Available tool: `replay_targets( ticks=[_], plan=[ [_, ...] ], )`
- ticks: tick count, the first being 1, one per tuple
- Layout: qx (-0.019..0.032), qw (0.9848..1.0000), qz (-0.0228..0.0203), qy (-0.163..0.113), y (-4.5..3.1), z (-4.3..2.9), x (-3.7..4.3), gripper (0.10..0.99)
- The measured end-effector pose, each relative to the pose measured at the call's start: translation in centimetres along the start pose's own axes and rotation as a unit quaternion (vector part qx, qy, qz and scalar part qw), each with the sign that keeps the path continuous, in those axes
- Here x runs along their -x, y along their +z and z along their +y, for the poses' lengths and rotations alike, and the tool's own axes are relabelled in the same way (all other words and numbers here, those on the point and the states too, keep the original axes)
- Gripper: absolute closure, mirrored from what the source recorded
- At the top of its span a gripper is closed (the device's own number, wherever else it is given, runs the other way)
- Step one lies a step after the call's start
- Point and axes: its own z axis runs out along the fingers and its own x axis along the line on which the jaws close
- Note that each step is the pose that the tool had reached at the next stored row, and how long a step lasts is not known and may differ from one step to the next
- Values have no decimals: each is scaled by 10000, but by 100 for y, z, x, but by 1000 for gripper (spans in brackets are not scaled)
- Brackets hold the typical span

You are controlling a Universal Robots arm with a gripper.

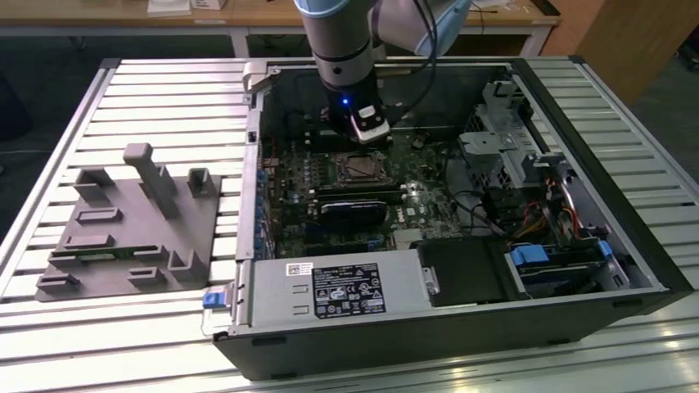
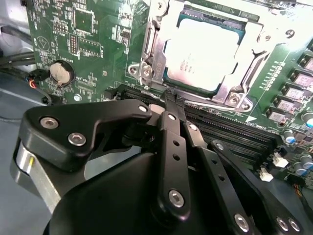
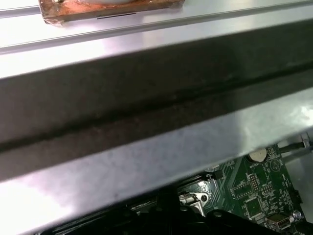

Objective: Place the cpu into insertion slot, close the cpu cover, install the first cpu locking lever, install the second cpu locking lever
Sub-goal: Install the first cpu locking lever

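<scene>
Noted cpu (image 2: pixel 203 54) seated in insertion slot (image 1: pixel 355 168), cpu cover (image 2: pixel 156 44) lying shut over it. Found gripper (image 2: pixel 168 100) pinched narrow at socket edge, beside a locking lever (image 2: pixel 210 104) (hold on it not confirmable). Judged lever-locking stage; calls for pressing lever down under its catch.

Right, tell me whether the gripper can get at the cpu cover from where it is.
Probably yes. In the second wrist view the gripper sits right beside the cpu cover, which lies over the cpu, with nothing standing between them.
</scene>
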Motion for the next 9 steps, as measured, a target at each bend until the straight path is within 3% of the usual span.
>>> replay_targets(
  ticks=[4, 9],
  plan=[
    [-53, 10000, -22, 36, 10, 2, 5, 980],
    [-55, 10000, -24, 41, 11, 3, 6, 980]
  ],
)
